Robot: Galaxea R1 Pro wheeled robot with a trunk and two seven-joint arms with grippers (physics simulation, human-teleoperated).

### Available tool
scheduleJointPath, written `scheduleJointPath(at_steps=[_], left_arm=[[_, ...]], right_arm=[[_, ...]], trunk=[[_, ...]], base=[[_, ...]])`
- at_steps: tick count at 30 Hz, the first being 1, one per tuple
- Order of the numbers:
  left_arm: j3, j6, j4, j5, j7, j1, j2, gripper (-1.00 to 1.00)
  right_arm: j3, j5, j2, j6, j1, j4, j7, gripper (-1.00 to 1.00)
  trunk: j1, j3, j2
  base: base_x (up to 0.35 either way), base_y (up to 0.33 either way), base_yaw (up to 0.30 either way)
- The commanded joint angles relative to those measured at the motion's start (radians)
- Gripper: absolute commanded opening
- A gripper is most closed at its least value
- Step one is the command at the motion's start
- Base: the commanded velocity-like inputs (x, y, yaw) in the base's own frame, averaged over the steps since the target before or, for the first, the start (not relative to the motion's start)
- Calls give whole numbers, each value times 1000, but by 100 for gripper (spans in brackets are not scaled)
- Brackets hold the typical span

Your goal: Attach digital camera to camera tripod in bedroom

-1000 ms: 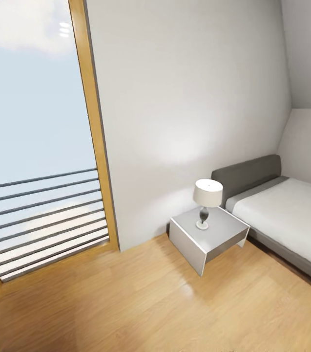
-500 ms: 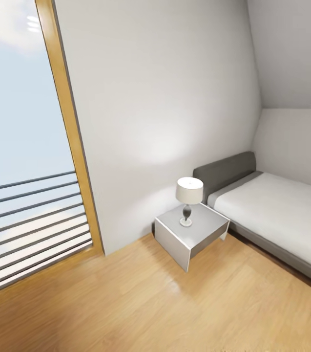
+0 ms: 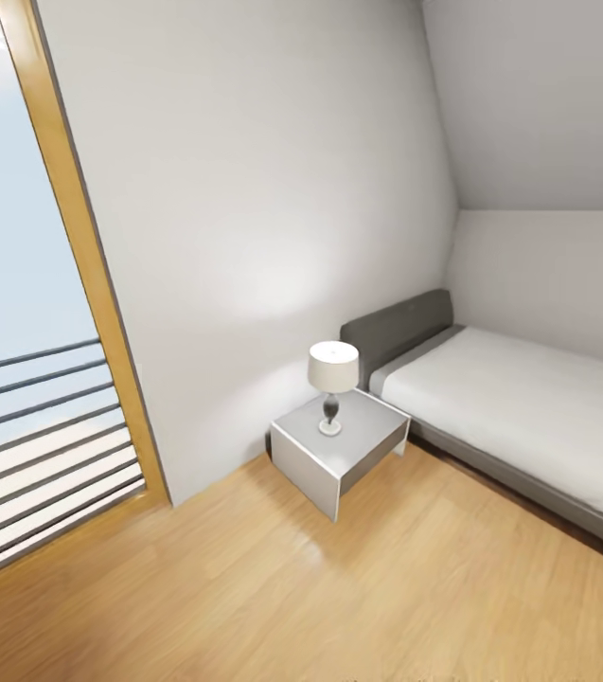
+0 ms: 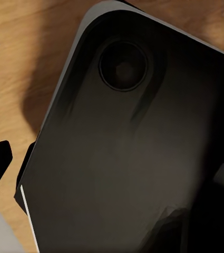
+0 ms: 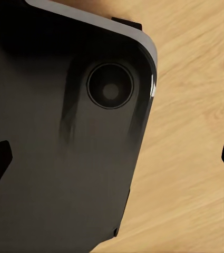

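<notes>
Bedroom floor (image 3: 339,606) lies under both wrist cameras beside the robot's dark base (image 5: 59,158); finger spread can't be judged.

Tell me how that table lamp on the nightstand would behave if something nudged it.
The table lamp probably tips easily: a wide shade sits high over a thin stem and a small round foot. It stands near the middle of the nightstand, so a light push might only slide it, though the smooth top could let it skid. The shade looks light and likely dents.
</notes>
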Motion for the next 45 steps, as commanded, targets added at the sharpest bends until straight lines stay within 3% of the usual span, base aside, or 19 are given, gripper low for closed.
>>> scheduleJointPath(at_steps=[1, 19, 45], left_arm=[[1, -2, -1, 2, 1, 0, 0, 100], [2, -2, -1, 4, 1, 0, 0, 100], [2, -2, -1, 4, 0, 1, 2, 100]], right_arm=[[0, 7, 0, 0, 0, 0, 0, 100], [0, 7, 0, 0, 0, 0, 0, 100], [2, 11, -3, 1, 0, 0, 1, 100]], trunk=[[0, -1, 0], [0, -1, 0], [0, -1, 0]], base=[[0, 0, -244], [0, 0, -225], [0, 0, -18]])
